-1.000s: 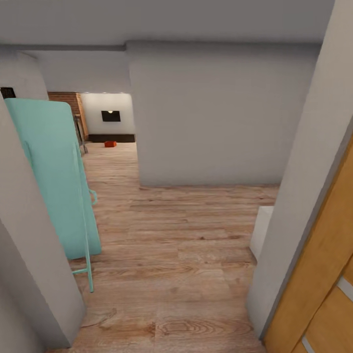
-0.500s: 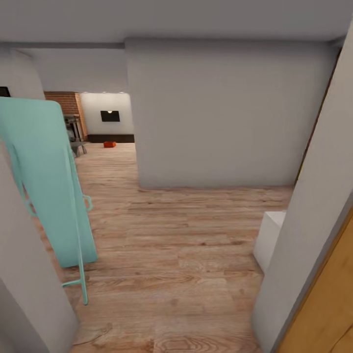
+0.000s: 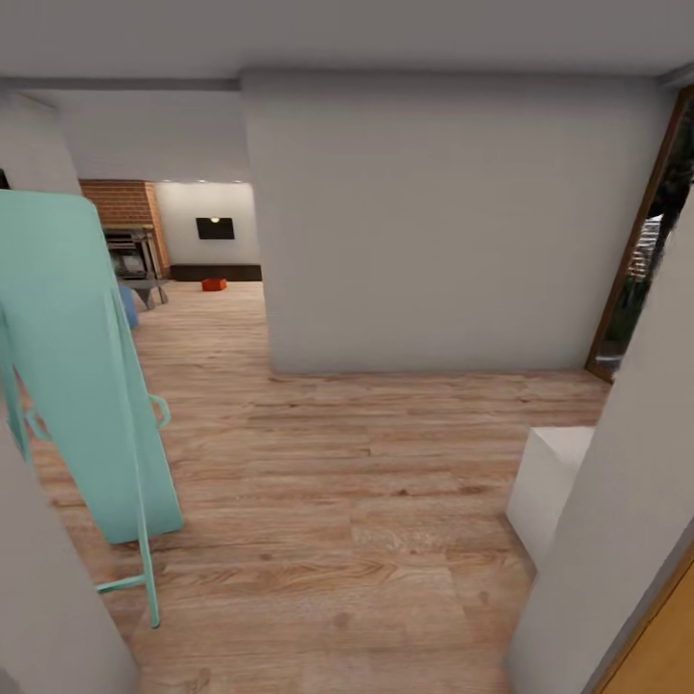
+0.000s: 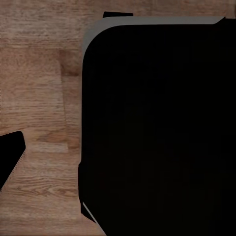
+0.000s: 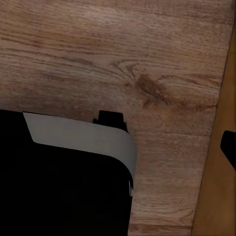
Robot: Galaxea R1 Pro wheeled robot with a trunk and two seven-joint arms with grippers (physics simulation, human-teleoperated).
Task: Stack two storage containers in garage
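Below each wrist camera lies light wood-plank floor (image 4: 39,98), and most of the left picture and the lower left of the right one are taken up by a black rounded body with a pale grey edge (image 5: 83,140), apparently part of the robot itself. Whether either pincer is released or clenched cannot be told, since no fingertips can be made out. A strip of honey-coloured wood (image 5: 216,147) runs along one side of the right wrist picture.

From the head camera, the same plank floor (image 3: 337,482) stretches ahead through a hallway. A tall mint-green panel on a thin mint frame (image 3: 77,366) leans near the left side, close to a grey wall edge (image 3: 48,598). A broad plain grey wall (image 3: 434,222) faces the camera. At the right stands a low white block (image 3: 549,482) against another grey wall edge (image 3: 627,501), with a sliver of honey-wood door (image 3: 655,646) in the lower right corner. A dark-framed opening (image 3: 641,260) shows further back on the right.

Far down the passage on the left is the living room: a red brick column (image 3: 120,202), a black TV (image 3: 214,228) on the white end wall, a dark low cabinet (image 3: 217,273) beneath it. One small orange-red storage container (image 3: 214,284) sits on the floor just before that cabinet, well apart from the robot.
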